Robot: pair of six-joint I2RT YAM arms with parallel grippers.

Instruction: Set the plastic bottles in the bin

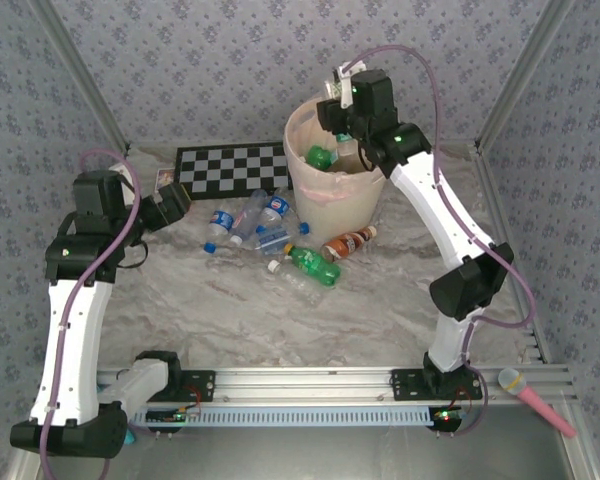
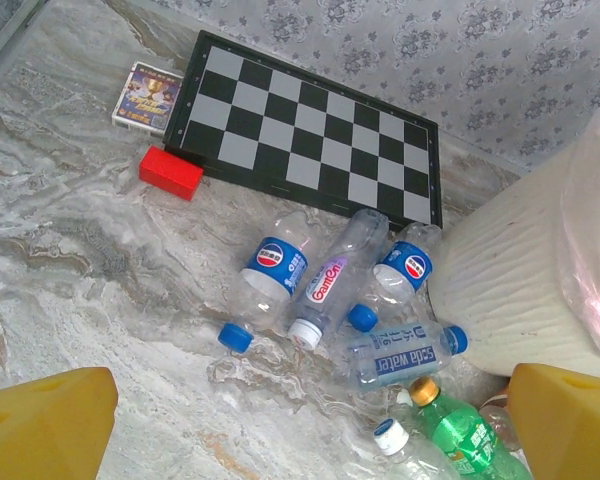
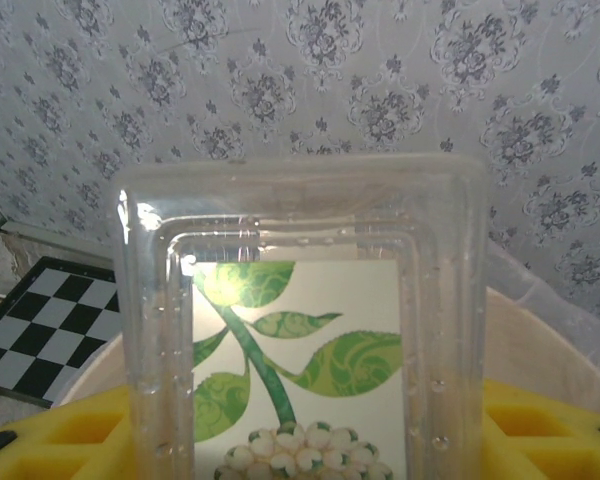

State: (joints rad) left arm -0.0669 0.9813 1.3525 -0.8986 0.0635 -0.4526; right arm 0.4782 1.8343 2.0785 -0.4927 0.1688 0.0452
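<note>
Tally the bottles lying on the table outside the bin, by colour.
Clear bottles: 5
Green bottle: 1
Brown-orange bottle: 1
Total: 7

We see the bin (image 1: 340,200), a pale cream bucket, upright at upper centre, a green bottle (image 1: 321,156) inside and a clear leaf-labelled bottle (image 3: 300,330) above its rim. Lower left of it, blue-labelled bottles (image 1: 248,220), another green bottle (image 1: 316,265) and a brown-orange one (image 1: 348,243) lie flat on the tabletop (image 1: 230,300).
</note>
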